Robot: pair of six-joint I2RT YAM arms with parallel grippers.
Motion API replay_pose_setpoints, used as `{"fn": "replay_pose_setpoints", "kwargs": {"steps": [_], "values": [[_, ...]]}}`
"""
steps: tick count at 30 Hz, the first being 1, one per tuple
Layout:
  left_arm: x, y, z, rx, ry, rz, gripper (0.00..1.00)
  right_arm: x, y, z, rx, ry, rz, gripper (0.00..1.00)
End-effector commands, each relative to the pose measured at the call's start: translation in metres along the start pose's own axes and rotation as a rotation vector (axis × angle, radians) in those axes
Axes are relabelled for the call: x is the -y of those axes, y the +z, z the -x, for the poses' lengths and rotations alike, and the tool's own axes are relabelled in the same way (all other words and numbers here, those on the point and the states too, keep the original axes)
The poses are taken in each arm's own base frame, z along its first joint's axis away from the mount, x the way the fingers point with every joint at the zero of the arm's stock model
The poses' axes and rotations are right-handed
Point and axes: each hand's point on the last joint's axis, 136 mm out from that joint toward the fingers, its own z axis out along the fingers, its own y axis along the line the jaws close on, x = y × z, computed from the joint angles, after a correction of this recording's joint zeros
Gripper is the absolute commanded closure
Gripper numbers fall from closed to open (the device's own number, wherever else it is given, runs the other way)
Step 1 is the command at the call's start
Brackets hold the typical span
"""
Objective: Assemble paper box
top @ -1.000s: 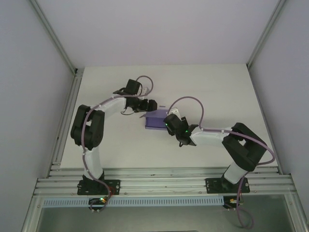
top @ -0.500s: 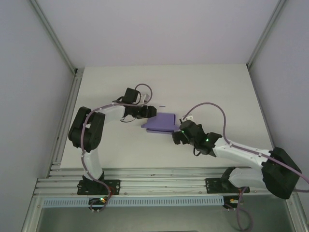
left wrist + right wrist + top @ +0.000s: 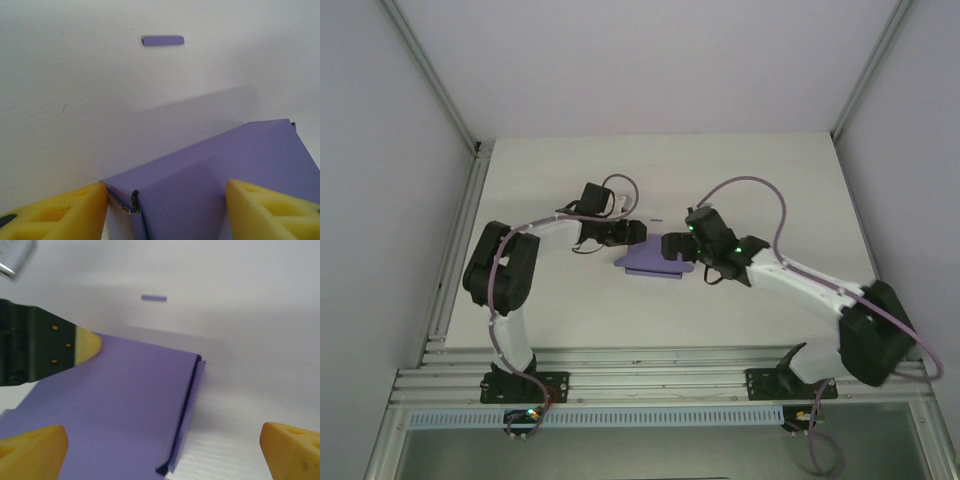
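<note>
Paper box (image 3: pixel 645 263) between the fingers of the left pincer (image 3: pixel 165 191), grip unclear, beneath the wide-spread right pincer (image 3: pixel 162 432).

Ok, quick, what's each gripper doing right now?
Left gripper: fingers either side of the paper box; whether it grips cannot be told.
Right gripper: open, holding nothing.

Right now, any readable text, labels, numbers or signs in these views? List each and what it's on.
No readable text in any view.
Paper box: plain purple card, no print.
Small purple strip lying on the table: blank.
Arms: any marking on them is too small to read from the top view.
</note>
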Motion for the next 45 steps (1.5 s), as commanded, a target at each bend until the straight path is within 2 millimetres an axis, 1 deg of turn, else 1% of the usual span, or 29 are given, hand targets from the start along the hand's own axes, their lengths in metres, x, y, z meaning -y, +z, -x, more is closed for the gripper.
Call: {"fn": "replay_pose_setpoints", "kwargs": {"steps": [1,2,5,7,8,9,11,15,17,19,21,23,25,26,27,30,31,33,35,36,38,41,42,43,45], "values": [[-0.016,0.004,-0.029,-0.074,-0.048,0.066,0.37,0.011,0.022,-0.034,-0.144,0.053,-0.056,0.06],[-0.015,0.002,-0.029,-0.07,-0.045,0.065,0.37,0.015,0.028,-0.042,-0.169,0.061,-0.064,0.11],[-0.01,-0.006,-0.028,-0.059,-0.03,0.057,0.36,0.025,0.039,-0.067,-0.214,0.084,-0.081,0.21],[-0.004,-0.014,-0.026,-0.043,-0.014,0.05,0.34,0.033,0.042,-0.078,-0.23,0.104,-0.102,0.23],[-0.002,-0.018,-0.025,-0.035,-0.01,0.048,0.34,0.033,0.043,-0.081,-0.237,0.107,-0.098,0.26],[0.001,-0.022,-0.025,-0.03,-0.003,0.042,0.33,0.034,0.044,-0.085,-0.243,0.107,-0.096,0.27],[0.006,-0.03,-0.024,-0.011,0.003,0.038,0.32,0.034,0.045,-0.089,-0.246,0.114,-0.083,0.27],[0.01,-0.04,-0.027,0.012,-0.006,0.03,0.3,0.036,0.047,-0.089,-0.236,0.116,-0.091,0.29],[0.01,-0.042,-0.029,0.016,-0.005,0.027,0.27,0.034,0.048,-0.088,-0.237,0.119,-0.082,0.29],[0.009,-0.039,-0.033,0.008,-0.012,0.015,0.27,0.031,0.049,-0.087,-0.236,0.123,-0.075,0.29],[0.006,-0.034,-0.037,-0.014,-0.034,0.012,0.32,0.031,0.049,-0.086,-0.231,0.128,-0.078,0.29],[-0.003,-0.029,-0.044,-0.03,-0.066,0.044,0.36,0.031,0.048,-0.085,-0.227,0.131,-0.075,0.29],[-0.008,-0.025,-0.05,-0.043,-0.081,0.044,0.39,0.033,0.048,-0.085,-0.228,0.135,-0.085,0.28],[-0.009,-0.023,-0.052,-0.047,-0.088,0.041,0.42,0.034,0.048,-0.085,-0.225,0.134,-0.086,0.27],[-0.008,-0.022,-0.054,-0.046,-0.095,0.025,0.47,0.033,0.048,-0.084,-0.223,0.13,-0.082,0.26],[-0.001,-0.021,-0.055,-0.026,-0.118,-0.055,0.54,0.029,0.044,-0.079,-0.215,0.125,-0.07,0.24],[0.0,-0.021,-0.054,-0.017,-0.132,-0.078,0.57,0.028,0.041,-0.076,-0.211,0.125,-0.062,0.22],[-0.003,-0.024,-0.05,0.006,-0.167,-0.125,0.7,0.024,0.034,-0.067,-0.182,0.124,-0.039,0.21],[-0.016,-0.025,-0.05,0.027,-0.204,-0.105,0.79,0.02,0.026,-0.058,-0.155,0.146,-0.002,0.15],[-0.019,-0.025,-0.051,0.03,-0.201,-0.098,0.83,0.02,0.023,-0.054,-0.145,0.17,0.01,0.14],[-0.022,-0.025,-0.055,0.021,-0.194,-0.09,0.86,0.017,0.019,-0.048,-0.129,0.197,0.052,0.12],[-0.021,-0.025,-0.058,0.029,-0.195,-0.124,0.92,0.007,0.018,-0.045,-0.132,0.24,0.141,0.07],[-0.02,-0.025,-0.057,0.04,-0.197,-0.136,0.91,0.002,0.019,-0.043,-0.132,0.26,0.183,0.07],[-0.024,-0.029,-0.054,0.051,-0.217,-0.156,0.91,-0.002,0.019,-0.04,-0.13,0.279,0.228,0.07],[-0.028,-0.029,-0.054,0.069,-0.234,-0.165,0.91,-0.01,0.021,-0.033,-0.123,0.325,0.319,0.07]]}}
